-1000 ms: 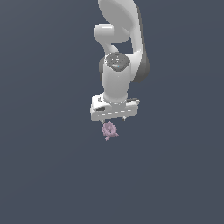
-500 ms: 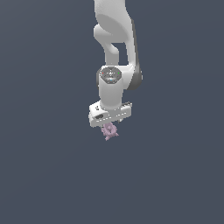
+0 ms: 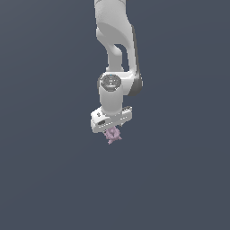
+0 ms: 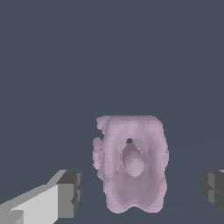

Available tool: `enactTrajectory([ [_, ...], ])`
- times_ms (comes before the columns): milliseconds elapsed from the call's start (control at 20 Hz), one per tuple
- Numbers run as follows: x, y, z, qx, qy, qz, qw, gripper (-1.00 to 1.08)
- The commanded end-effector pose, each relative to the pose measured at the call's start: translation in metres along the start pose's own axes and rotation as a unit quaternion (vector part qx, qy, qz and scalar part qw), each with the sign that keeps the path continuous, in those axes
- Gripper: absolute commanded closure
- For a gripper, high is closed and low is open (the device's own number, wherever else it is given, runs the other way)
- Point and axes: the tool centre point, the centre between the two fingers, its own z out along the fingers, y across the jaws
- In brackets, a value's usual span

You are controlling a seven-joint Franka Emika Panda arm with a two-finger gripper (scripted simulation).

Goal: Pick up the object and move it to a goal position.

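Observation:
The object (image 3: 112, 134) is a small pale mauve-pink knobbly lump lying on the dark grey floor, directly under my white gripper (image 3: 112, 129). In the wrist view the object (image 4: 131, 164) sits between my two dark fingertips (image 4: 70, 192), with a clear gap on each side. My gripper (image 4: 141, 190) is open and straddles the object without touching it. In the exterior view the fingers are mostly hidden behind the hand and the object.
The flat dark grey floor (image 3: 49, 179) fills both views. Nothing else shows apart from the white arm (image 3: 114, 49) rising above the hand.
The gripper has come down closer over the object and shifted slightly toward the exterior view's left. The object has not moved.

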Motion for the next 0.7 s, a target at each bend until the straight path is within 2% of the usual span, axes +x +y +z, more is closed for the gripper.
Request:
enactTrajectory([
  [0, 0.0, 0.0, 0.001, 0.0, 0.0, -0.003, 1.0, -0.92],
  [300, -0.001, 0.0, 0.009, 0.0, 0.0, -0.001, 1.0, -0.92],
  [650, -0.001, -0.001, 0.042, 0.0, 0.0, -0.003, 1.0, -0.92],
])
